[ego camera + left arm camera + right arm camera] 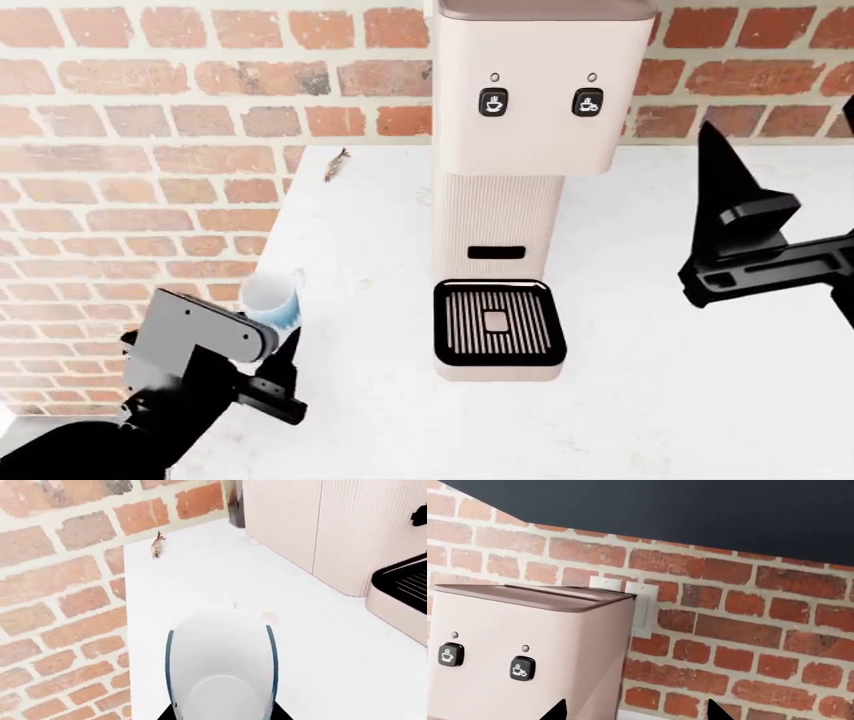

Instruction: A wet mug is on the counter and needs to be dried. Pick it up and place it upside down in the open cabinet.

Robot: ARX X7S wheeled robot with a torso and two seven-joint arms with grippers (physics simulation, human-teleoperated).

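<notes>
Fingers of the left arm (274,385) sit low in the lower left of the head view, and the mug (271,298) rises from between them, its white rim and a band of light blue showing just above the grey wrist block. In the left wrist view the mug (221,675) fills the lower middle of the frame: a pale grey inside, a thin blue edge down each side, and the two dark fingertips (169,713) pressed against it at the bottom edge. They look clamped on the mug, one on either side. Whether the mug stands on the desk (627,400) or hangs a little above it cannot be told.

The mug lies near the desk's left edge, beside the brick wall (134,180), and well to the left of the coffee machine (527,150), which stands in the middle of the head view with its black drip tray (497,322) toward the camera. A small brown scrap (336,164) lies on the desk at the wall, in the upper left.

The right arm's fingers (754,240) hang at the right edge of the head view, black, raised above the desk and well apart from the mug. In the right wrist view only two dark tips (557,712) show at the bottom edge, set wide apart with nothing between them, facing the machine's top and brick wall.
</notes>
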